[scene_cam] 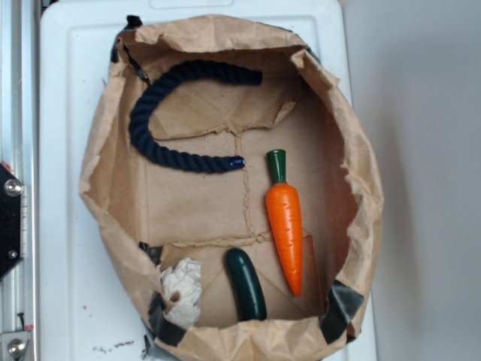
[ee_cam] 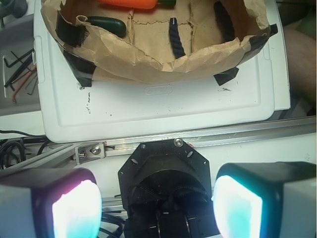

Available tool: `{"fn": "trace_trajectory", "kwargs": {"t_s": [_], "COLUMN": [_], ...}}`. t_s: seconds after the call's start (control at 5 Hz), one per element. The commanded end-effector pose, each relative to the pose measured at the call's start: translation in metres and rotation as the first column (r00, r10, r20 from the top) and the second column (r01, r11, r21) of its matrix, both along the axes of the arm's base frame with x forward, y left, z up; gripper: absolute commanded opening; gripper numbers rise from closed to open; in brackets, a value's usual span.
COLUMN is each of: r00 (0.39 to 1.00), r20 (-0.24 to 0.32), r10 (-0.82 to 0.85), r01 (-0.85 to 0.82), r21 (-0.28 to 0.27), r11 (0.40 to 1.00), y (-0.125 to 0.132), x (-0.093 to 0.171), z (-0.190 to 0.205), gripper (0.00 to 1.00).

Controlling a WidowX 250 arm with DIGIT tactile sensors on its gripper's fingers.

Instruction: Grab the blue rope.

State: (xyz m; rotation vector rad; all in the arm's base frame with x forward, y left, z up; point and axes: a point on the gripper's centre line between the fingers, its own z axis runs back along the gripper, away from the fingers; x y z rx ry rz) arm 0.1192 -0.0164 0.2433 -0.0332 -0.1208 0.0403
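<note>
The white tray (scene_cam: 71, 188) holds a crumpled paper bag (scene_cam: 361, 188) cut down into a shallow bin, and the rope (scene_cam: 146, 113) sits curled in a U in its upper left, one shiny end near the carrot (scene_cam: 285, 226). A cucumber (scene_cam: 246, 284) lies along the bottom edge. The gripper (ee_cam: 157, 203) is well back from the bag, outside the tray, fingers (ee_cam: 237, 206) spread wide apart and holding nothing, far from the rope.
</note>
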Motion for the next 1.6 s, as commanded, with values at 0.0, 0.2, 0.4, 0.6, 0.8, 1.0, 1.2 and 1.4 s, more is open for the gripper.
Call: {"fn": "trace_trajectory", "kwargs": {"t_s": [0.0,0.2,0.4,0.6,0.8,1.0,1.2,1.4], "r00": [1.000,0.999,0.999,0.989,0.973,0.958,0.945,0.933], "r20": [0.000,0.046,0.051,0.128,0.185,0.226,0.265,0.253], "r10": [0.000,-0.010,-0.016,-0.077,-0.137,-0.177,-0.191,-0.255], "r01": [0.000,0.012,0.019,0.091,0.162,0.204,0.212,0.254], "r21": [0.000,-0.042,-0.070,-0.112,-0.127,-0.104,-0.053,0.037], "r11": [1.000,0.999,0.997,0.989,0.979,0.973,0.976,0.966], "y": [0.000,0.000,0.001,0.008,0.023,0.047,0.057,0.055], "x": [0.000,0.050,0.091,0.125,0.144,0.154,0.159,0.161], "z": [0.000,-0.007,-0.022,-0.037,-0.049,-0.060,-0.073,-0.106], "gripper": [1.00,1.00,1.00,1.00,1.00,1.00,1.00,1.00]}}
